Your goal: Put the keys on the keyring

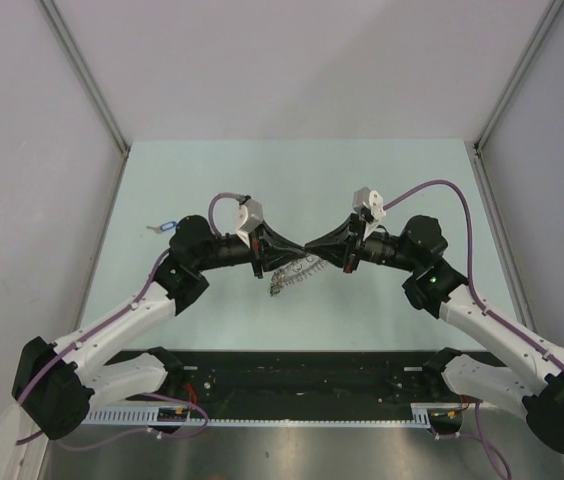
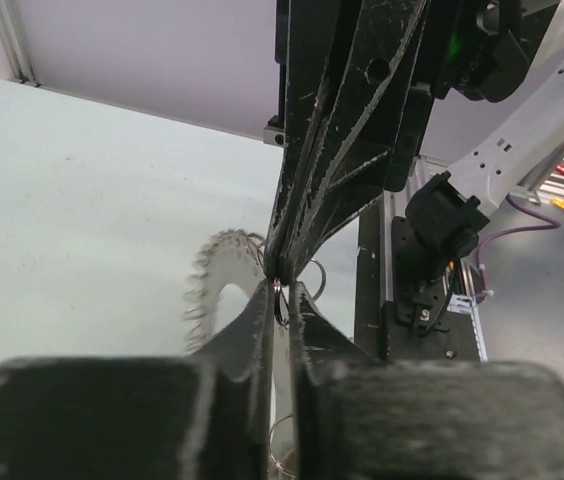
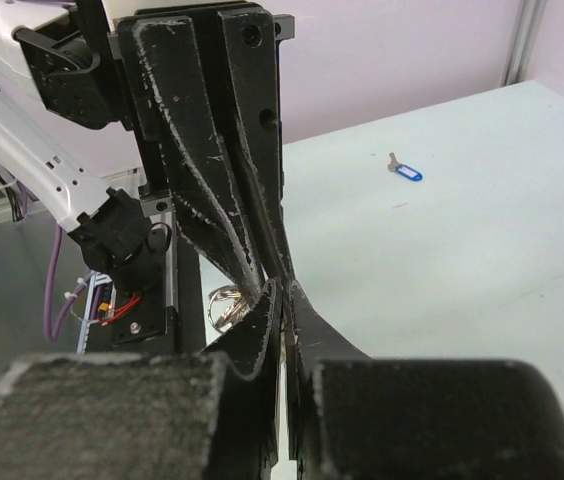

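Meeting over one keyring (image 1: pixel 292 272), left pincer (image 2: pixel 280 296), right pincer (image 3: pixel 284 296) both closed; one key (image 3: pixel 403 170) apart.

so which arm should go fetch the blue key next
Left, likely: the blue key lies close beside the left arm, far from the right gripper, which is shut by the keyring.
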`<action>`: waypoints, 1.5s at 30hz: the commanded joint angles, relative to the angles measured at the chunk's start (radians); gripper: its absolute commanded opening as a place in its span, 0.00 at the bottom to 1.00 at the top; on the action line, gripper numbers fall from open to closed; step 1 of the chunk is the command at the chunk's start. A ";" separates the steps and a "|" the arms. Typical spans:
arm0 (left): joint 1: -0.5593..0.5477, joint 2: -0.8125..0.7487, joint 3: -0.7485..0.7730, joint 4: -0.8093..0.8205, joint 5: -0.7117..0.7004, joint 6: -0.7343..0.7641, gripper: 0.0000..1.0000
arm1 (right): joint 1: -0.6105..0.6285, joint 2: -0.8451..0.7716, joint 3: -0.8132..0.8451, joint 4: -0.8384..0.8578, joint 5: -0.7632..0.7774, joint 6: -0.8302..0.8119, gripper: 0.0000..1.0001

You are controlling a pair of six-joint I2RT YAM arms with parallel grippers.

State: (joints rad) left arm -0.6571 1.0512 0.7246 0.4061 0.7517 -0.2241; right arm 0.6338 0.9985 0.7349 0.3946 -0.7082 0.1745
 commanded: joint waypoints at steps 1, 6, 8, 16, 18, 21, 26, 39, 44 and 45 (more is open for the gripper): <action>-0.007 -0.023 0.036 -0.027 -0.012 0.052 0.03 | 0.000 -0.020 0.021 0.026 0.010 -0.015 0.00; -0.007 -0.074 0.056 -0.183 -0.098 0.140 0.00 | -0.008 -0.023 0.023 -0.063 0.047 -0.038 0.00; -0.007 -0.080 0.079 -0.263 -0.135 0.163 0.00 | -0.006 -0.020 0.023 -0.097 0.071 -0.035 0.00; -0.009 -0.036 0.159 -0.521 -0.441 0.172 0.01 | 0.006 -0.006 0.023 -0.278 0.286 -0.043 0.47; -0.021 -0.019 0.180 -0.579 -0.510 0.152 0.00 | 0.030 0.006 0.020 -0.289 0.328 -0.046 0.57; -0.047 0.015 0.196 -0.619 -0.656 0.097 0.00 | 0.113 0.034 -0.008 -0.248 0.433 -0.024 0.66; -0.079 0.076 0.236 -0.662 -0.817 -0.052 0.00 | 0.276 0.112 -0.066 -0.064 0.613 0.054 0.80; -0.128 0.122 0.251 -0.676 -0.939 -0.227 0.00 | 0.428 0.307 -0.127 0.280 0.877 0.077 0.94; -0.139 0.122 0.246 -0.664 -0.943 -0.254 0.00 | 0.435 0.394 -0.127 0.339 0.958 0.066 0.92; -0.139 0.122 0.248 -0.667 -0.942 -0.251 0.00 | 0.431 0.406 -0.127 0.346 0.961 0.065 0.90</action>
State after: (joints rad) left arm -0.7841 1.1816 0.9379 -0.3119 -0.1604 -0.4198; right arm 1.0645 1.3602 0.6025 0.6205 0.1585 0.2432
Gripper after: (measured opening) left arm 0.009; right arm 0.924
